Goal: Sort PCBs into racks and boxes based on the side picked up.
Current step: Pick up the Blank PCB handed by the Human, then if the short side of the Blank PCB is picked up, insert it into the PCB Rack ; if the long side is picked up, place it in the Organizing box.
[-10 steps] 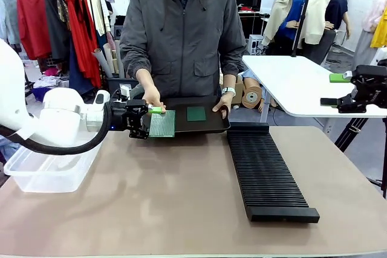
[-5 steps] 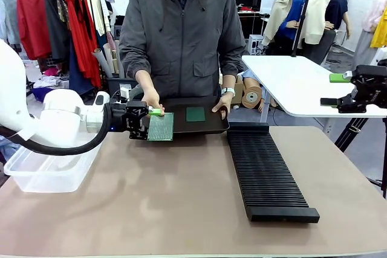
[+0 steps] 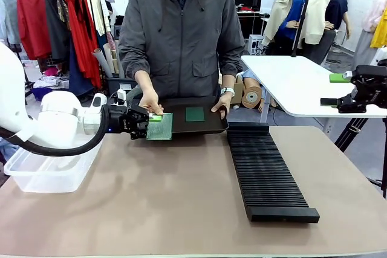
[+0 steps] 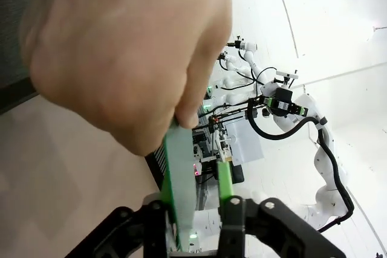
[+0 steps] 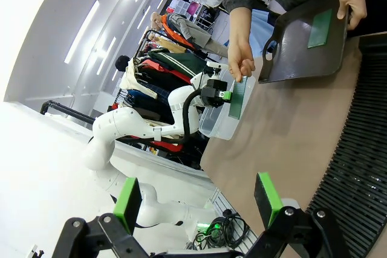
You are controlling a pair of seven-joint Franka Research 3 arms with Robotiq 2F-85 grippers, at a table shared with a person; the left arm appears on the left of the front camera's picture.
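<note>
1. My left gripper [image 3: 151,125] is unclenched; the PCB [image 3: 162,127] stands edge-on between its fingers, nearer one pad.
2. The person's hand [image 3: 151,102] pinches its far edge, likely steadying it for my grasp.

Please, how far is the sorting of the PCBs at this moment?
Nothing looks sorted yet: the rack and the clear tub appear empty. In hand: the person's hand holds one PCB between the jaws of the left end effector, a gap showing on one side. Left: that board and the second PCB on the black tray.
</note>
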